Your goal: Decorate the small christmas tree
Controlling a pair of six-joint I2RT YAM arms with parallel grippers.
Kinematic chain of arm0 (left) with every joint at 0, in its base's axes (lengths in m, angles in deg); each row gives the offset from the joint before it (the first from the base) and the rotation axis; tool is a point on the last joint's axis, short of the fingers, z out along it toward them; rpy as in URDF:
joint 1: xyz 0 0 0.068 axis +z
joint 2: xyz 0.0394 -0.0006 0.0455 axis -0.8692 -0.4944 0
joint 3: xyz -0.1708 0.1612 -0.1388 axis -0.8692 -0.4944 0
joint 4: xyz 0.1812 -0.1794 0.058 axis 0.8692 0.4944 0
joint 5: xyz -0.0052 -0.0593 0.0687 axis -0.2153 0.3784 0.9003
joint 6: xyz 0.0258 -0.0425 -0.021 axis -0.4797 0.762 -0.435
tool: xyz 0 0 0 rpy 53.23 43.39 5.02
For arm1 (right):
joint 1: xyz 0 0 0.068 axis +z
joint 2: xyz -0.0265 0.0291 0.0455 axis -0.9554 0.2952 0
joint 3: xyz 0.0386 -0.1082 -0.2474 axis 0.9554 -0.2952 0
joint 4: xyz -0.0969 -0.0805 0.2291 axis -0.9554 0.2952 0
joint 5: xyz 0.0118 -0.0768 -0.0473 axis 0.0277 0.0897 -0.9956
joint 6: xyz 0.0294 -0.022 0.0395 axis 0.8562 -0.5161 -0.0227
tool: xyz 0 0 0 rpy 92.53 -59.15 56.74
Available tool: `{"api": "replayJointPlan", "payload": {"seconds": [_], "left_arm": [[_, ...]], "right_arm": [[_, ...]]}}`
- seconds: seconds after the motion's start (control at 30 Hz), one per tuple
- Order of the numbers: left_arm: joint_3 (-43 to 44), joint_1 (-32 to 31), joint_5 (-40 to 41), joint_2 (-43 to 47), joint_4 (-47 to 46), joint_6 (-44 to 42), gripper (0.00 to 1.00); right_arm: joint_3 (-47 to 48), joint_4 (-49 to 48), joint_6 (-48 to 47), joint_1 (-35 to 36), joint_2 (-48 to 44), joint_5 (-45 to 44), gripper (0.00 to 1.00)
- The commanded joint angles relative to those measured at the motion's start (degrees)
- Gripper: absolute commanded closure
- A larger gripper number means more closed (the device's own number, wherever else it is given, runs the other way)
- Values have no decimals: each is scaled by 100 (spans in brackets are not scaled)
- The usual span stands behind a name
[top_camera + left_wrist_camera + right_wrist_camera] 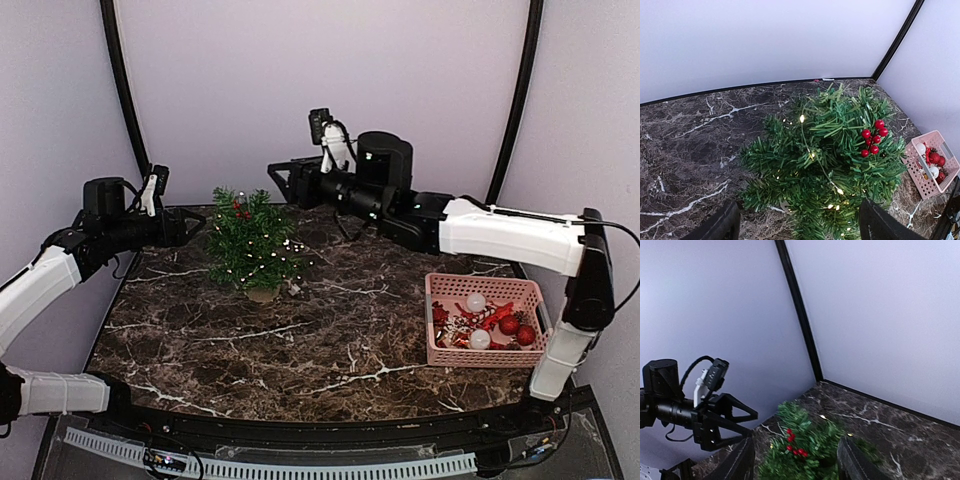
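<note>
Dark marble table (pixel 330 340); small christmas tree (pixel 250 245) upright w/ lit fairy lights, back-left of centre, betw. both grippers. Pink basket (pixel 480 357) of baubles near rt edge. Left gripper (pixel 198 224) jaws wide apart, empty, just beside tree. Right gripper (pixel 280 183) jaws apart, empty, above and right of tree. Red berry sprig (pixel 240 210) near treetop.

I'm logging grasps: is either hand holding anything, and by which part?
Nothing is held. The left hand and the right hand are both open and empty, on either side of the small christmas tree.

White-shelled arms (pixel 510 235), black joints (pixel 385 160), cables (pixel 612 228)
</note>
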Motion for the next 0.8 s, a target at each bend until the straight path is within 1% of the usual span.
{"api": "replayJointPlan", "payload": {"seconds": [0.0, 0.1, 0.2, 0.27, 0.4, 0.5, 0.6, 0.67, 0.77], "left_arm": [[-122, 31, -18, 130, -137, -18, 16], [-128, 31, -23, 113, -154, -27, 16], [-120, 35, 38, 90, -134, -39, 16], [-125, 38, 87, 80, -126, -57, 16], [-126, 39, 135, 60, -114, -63, 16], [-138, 34, 162, 36, -115, -75, 16], [-137, 33, 148, 0, -115, -63, 16], [-131, 36, 123, -18, -113, -64, 16], [-129, 33, 116, -17, -116, -68, 16]], "right_arm": [[-943, 1060, 169, -263, -1010, -1184, 43], [-1751, 2014, 655, -550, -1800, -1720, 43], [-2578, 2955, 1374, -982, -2685, -1914, 46], [-3197, 3531, 1827, -1493, -3162, -1831, 48], [-4184, 4274, 2377, -2504, -3891, -1472, 50], [-4768, 4565, 2656, -3319, -4118, -988, 51], [-5202, 4689, 2734, -4052, -4143, -566, 52], [-5368, 4742, 2739, -4408, -4070, -522, 53], [-5506, 4772, 2739, -4721, -3911, -567, 53]]}}
